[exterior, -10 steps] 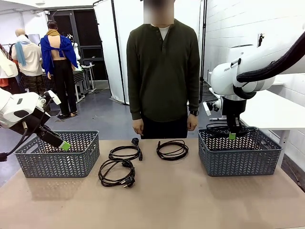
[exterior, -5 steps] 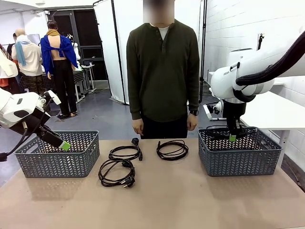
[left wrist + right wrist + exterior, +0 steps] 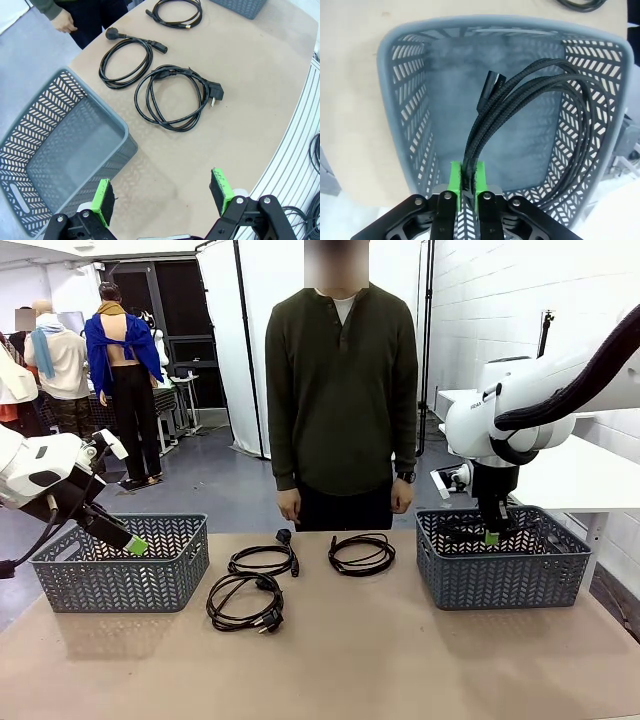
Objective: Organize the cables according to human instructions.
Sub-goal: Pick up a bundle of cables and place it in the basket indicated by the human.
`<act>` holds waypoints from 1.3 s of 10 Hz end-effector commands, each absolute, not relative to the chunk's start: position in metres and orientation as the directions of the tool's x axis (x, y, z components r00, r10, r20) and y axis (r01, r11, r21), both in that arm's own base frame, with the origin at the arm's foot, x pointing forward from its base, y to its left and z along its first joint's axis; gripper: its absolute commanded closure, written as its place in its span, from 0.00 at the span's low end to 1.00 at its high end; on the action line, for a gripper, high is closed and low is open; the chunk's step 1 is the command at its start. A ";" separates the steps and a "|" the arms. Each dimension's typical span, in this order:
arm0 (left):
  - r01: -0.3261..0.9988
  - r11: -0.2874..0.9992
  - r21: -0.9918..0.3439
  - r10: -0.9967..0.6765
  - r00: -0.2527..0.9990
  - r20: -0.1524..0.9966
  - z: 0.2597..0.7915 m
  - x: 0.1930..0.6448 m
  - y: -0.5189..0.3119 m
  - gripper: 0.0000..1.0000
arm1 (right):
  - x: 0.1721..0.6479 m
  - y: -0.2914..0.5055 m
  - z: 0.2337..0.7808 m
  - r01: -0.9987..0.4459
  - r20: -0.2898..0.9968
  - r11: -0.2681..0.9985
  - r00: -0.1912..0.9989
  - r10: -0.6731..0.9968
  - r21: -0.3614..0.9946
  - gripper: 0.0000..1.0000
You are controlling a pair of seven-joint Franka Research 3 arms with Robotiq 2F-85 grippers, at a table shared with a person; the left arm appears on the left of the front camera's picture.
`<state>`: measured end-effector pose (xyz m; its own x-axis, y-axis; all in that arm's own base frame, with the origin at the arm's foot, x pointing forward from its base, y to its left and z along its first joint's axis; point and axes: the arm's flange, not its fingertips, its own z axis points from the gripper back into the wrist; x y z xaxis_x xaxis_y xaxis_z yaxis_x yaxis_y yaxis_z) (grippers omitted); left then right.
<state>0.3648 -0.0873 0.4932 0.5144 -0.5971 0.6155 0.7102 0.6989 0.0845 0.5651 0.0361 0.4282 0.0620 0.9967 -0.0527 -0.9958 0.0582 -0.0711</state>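
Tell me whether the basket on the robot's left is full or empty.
Empty. The left wrist view looks into the left basket and shows its bare floor; nothing lies inside.

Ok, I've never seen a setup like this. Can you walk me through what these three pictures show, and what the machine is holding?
The wide picture comes from a fixed camera on the robot's side of the table. It looks across at a person who stands with hands down. Two white robot arms reach in from the sides, and each ends in a two-finger gripper with green pads. The other two pictures come from cameras on the arms' wrists and look along the fingers.

The left gripper is open and empty, by the left basket. The right gripper is shut on the held cable, a black coil whose loops hang inside the right basket.

Three more coils lie on the table between the baskets: the near coil, the back coil and the right coil.
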 end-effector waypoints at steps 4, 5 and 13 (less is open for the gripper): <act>0.702 0.708 0.079 -0.588 0.523 0.616 0.493 0.366 -0.087 0.00 | 0.579 0.031 0.434 -0.995 -0.007 0.044 0.045 0.999 -0.095 0.07; 0.702 0.708 0.079 -0.588 0.523 0.616 0.493 0.366 -0.087 0.00 | 0.580 0.030 0.438 -0.994 0.005 0.060 0.060 0.998 -0.094 0.00; 0.702 0.708 0.079 -0.588 0.523 0.616 0.493 0.366 -0.087 0.00 | 0.587 0.023 0.444 -0.989 -0.014 0.130 0.132 0.991 -0.066 0.00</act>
<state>0.3648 -0.0873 0.4932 0.5144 -0.5971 0.6155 0.7102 0.6989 0.0845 0.5794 0.0274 0.4429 0.0980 0.9947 -0.0304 -0.9926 0.0955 -0.0747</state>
